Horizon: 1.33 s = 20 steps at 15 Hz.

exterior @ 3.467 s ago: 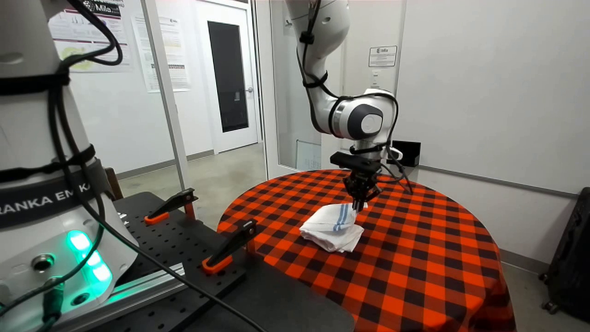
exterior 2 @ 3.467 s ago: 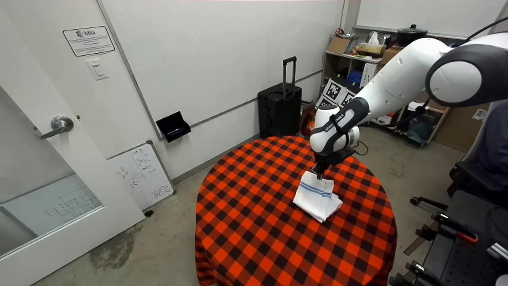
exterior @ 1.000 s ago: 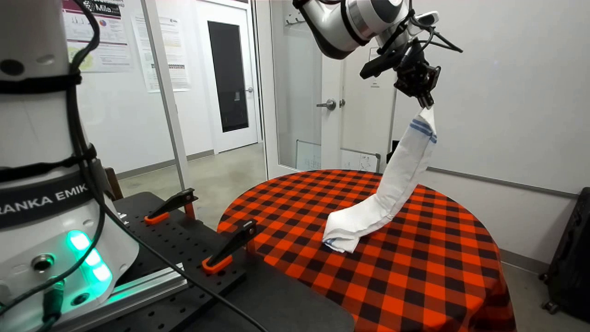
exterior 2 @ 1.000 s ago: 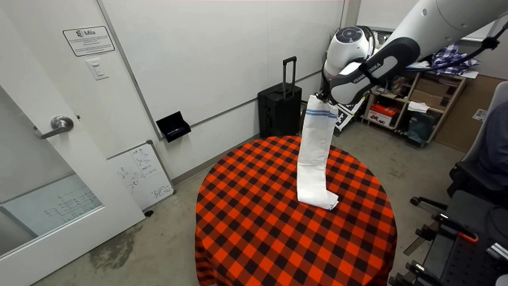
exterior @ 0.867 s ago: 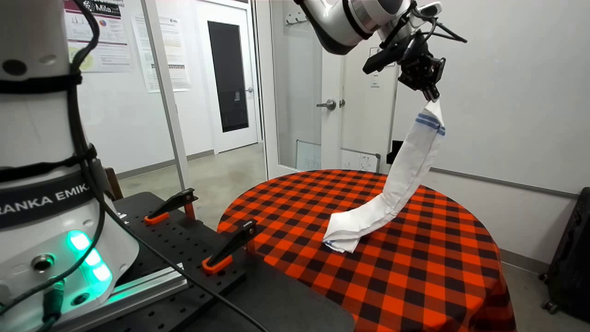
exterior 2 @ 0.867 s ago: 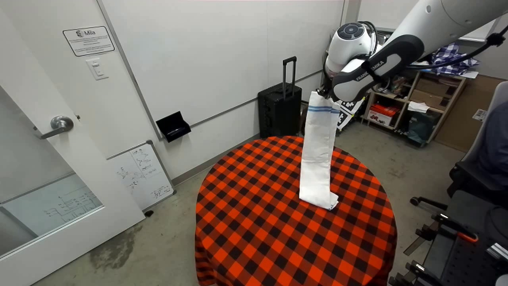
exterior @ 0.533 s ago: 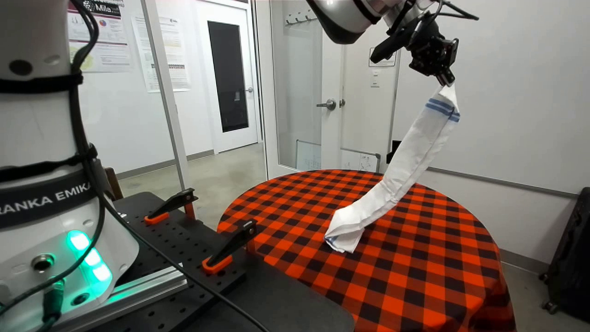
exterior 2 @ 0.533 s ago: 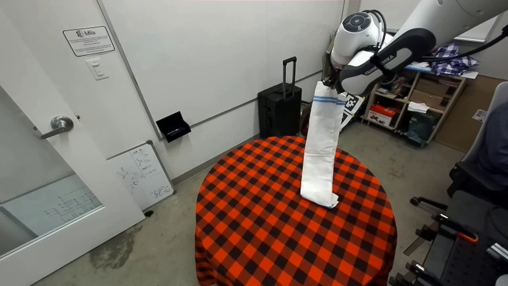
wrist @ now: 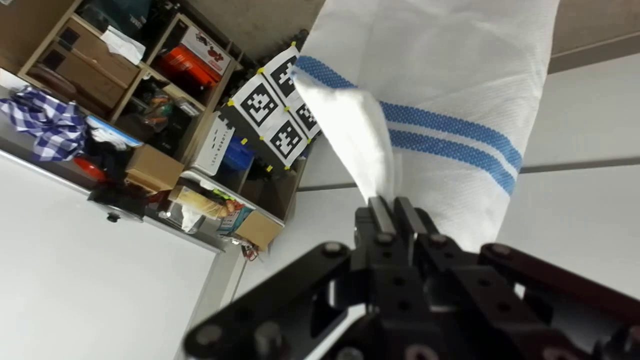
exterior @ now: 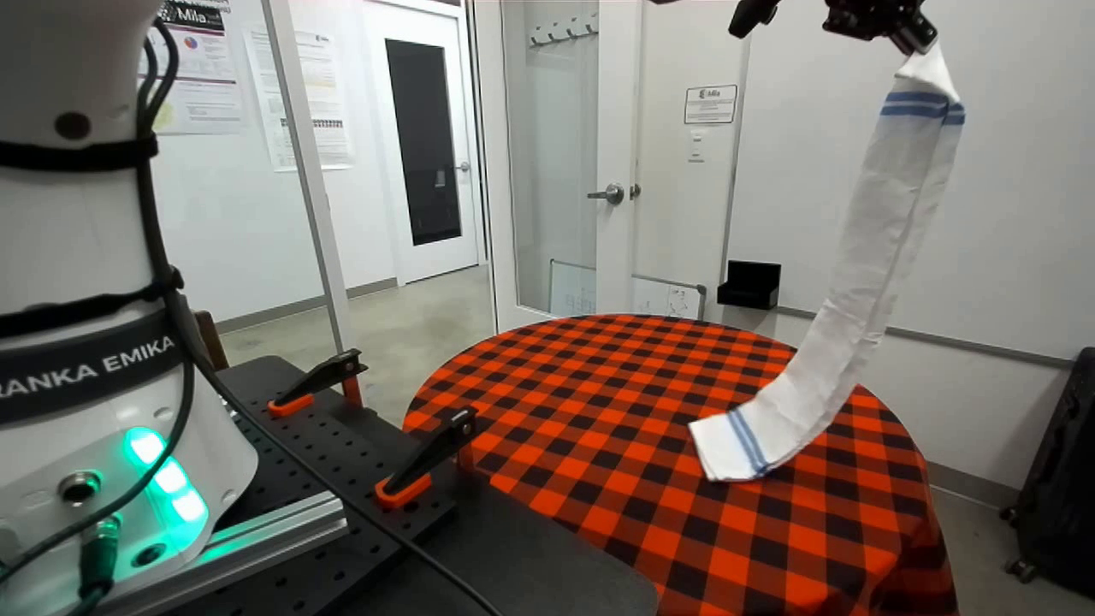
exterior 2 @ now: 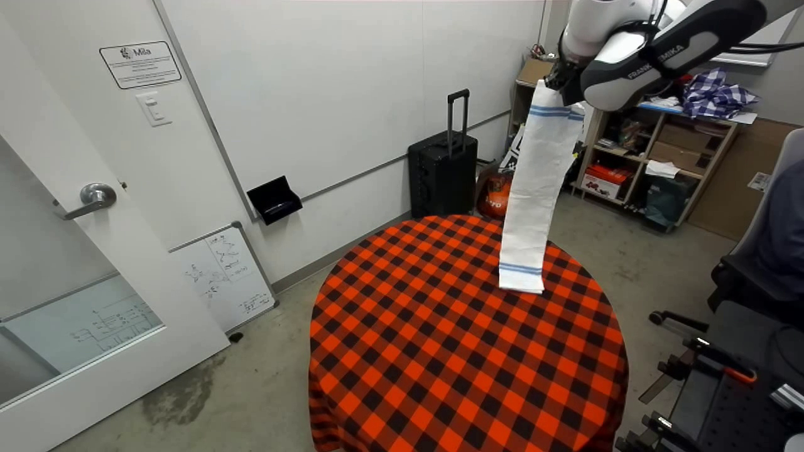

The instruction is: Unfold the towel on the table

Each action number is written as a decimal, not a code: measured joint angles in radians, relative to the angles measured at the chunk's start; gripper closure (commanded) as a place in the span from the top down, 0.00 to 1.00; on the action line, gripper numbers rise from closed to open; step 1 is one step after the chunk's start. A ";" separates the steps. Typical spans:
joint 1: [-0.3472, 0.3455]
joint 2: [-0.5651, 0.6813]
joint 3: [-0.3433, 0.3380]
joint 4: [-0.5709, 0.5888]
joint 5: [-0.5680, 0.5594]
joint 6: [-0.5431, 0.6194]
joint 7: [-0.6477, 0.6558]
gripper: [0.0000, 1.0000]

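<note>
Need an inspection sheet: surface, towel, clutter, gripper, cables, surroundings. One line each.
Surface: round table, covered in red-and-black check.
Job things: white towel hangs in a long strip, blue stripes near both ends; lower end apparently on the table.
Clutter: blue-and-white checked cloth, cardboard box in the background.
Gripper: shut on the towel's upper end.
Cables: black, strapped to the arm base; none seen touching the towel.
Surroundings: whiteboard, black wheeled case.

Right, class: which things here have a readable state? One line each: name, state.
Table: covered in red-black check.
Towel: hanging in a long strip, lower end on the table, seemingly folded lengthwise.
Pincer: shut on the towel's upper end.
Base lights: lit.
Black case: upright, handle raised.
Small whiteboard: written on.
Blue-checked cloth: crumpled.
</note>
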 measured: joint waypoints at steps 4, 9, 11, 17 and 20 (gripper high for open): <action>0.064 -0.036 -0.121 -0.016 -0.060 0.000 0.070 0.01; 0.114 -0.047 -0.226 -0.022 -0.075 0.000 0.123 0.01; 0.137 -0.050 -0.271 -0.022 -0.078 0.000 0.138 0.01; 0.246 -0.074 -0.433 -0.022 -0.097 0.000 0.161 0.01; 0.302 -0.074 -0.486 -0.030 -0.097 -0.003 0.162 0.01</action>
